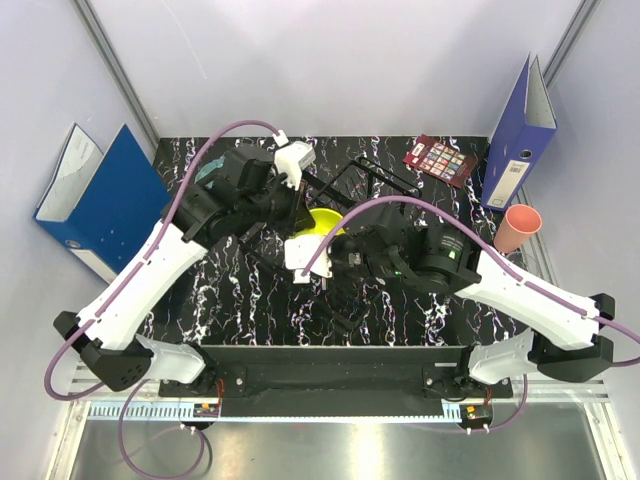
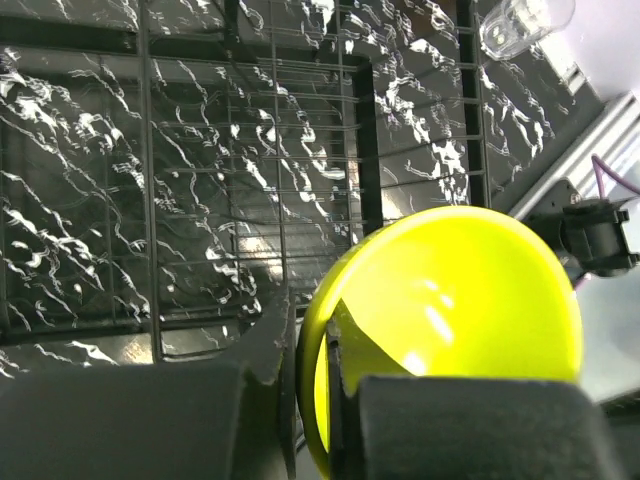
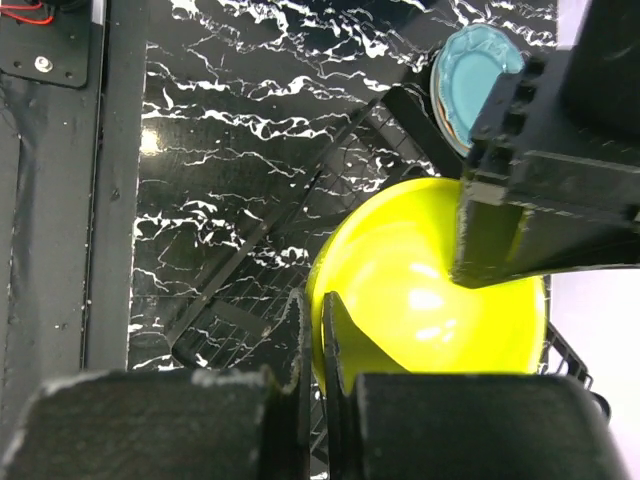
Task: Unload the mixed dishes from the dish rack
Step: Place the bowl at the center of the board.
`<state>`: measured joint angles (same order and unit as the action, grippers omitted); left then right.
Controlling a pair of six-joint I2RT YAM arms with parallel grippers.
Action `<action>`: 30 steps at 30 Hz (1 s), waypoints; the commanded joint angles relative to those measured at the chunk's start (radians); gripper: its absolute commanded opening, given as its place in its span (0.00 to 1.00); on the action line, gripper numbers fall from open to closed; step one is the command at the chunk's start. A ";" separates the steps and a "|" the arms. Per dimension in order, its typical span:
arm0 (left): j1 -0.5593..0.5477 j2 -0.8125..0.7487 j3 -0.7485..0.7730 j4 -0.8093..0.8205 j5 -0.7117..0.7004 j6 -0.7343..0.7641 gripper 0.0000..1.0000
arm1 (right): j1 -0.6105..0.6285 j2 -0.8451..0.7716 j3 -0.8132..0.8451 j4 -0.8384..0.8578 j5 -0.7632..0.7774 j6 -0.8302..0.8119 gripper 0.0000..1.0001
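Note:
The small yellow-green bowl (image 1: 322, 222) is held above the black wire dish rack (image 1: 375, 175) between both arms. My left gripper (image 1: 305, 210) is shut on the bowl's rim (image 2: 450, 320), one finger inside and one outside. My right gripper (image 1: 335, 240) is shut on the rim at another spot of the bowl (image 3: 420, 290). The rack's wires (image 2: 250, 180) lie below. The teal scalloped plate (image 3: 470, 80) shows beyond the bowl. The clear glass (image 2: 525, 22) lies past the rack. The pink cup (image 1: 520, 228) lies at the right edge. The other plates are hidden.
Blue ring binders stand at the left (image 1: 100, 200) and back right (image 1: 520, 130). A dark red colour card (image 1: 440, 158) lies at the back of the black marbled table (image 1: 250, 300). The left gripper's black body (image 3: 540, 180) is close above the bowl.

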<state>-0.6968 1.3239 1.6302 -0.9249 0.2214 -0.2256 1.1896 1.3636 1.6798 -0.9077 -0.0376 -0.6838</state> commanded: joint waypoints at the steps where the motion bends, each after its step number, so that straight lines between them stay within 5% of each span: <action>1: -0.001 -0.012 0.062 0.026 0.010 -0.009 0.00 | -0.005 -0.055 -0.017 0.010 0.088 -0.002 0.00; 2: -0.001 -0.011 0.065 0.026 0.006 -0.009 0.00 | -0.004 -0.061 -0.022 0.027 0.099 -0.002 0.00; 5: -0.001 -0.017 0.077 0.032 -0.030 -0.014 0.00 | -0.005 -0.083 -0.025 0.053 0.139 0.003 0.20; 6: -0.001 -0.018 0.083 0.038 -0.040 -0.017 0.00 | -0.005 -0.093 -0.023 0.061 0.154 0.007 0.40; 9: -0.001 -0.029 0.091 0.057 -0.077 -0.024 0.00 | -0.004 -0.127 -0.025 0.082 0.198 0.013 0.63; 17: 0.006 -0.038 0.109 0.101 -0.160 -0.075 0.00 | -0.005 -0.218 -0.060 0.160 0.289 0.062 0.82; 19: 0.026 -0.055 0.094 0.136 -0.175 -0.109 0.00 | -0.004 -0.245 -0.071 0.255 0.401 0.134 0.82; 23: 0.065 -0.149 0.010 0.228 -0.256 -0.168 0.00 | -0.013 -0.304 -0.126 0.446 0.709 0.427 0.13; 25: 0.091 -0.178 -0.013 0.267 -0.280 -0.199 0.00 | -0.030 -0.334 -0.140 0.429 0.766 0.676 0.00; 30: 0.102 -0.250 -0.081 0.276 -0.427 -0.231 0.00 | -0.031 -0.469 -0.284 0.437 0.873 1.027 0.00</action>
<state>-0.6003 1.1416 1.5871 -0.7689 -0.0582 -0.3965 1.1625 0.9936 1.4818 -0.5365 0.6529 -0.0387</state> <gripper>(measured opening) 0.112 0.006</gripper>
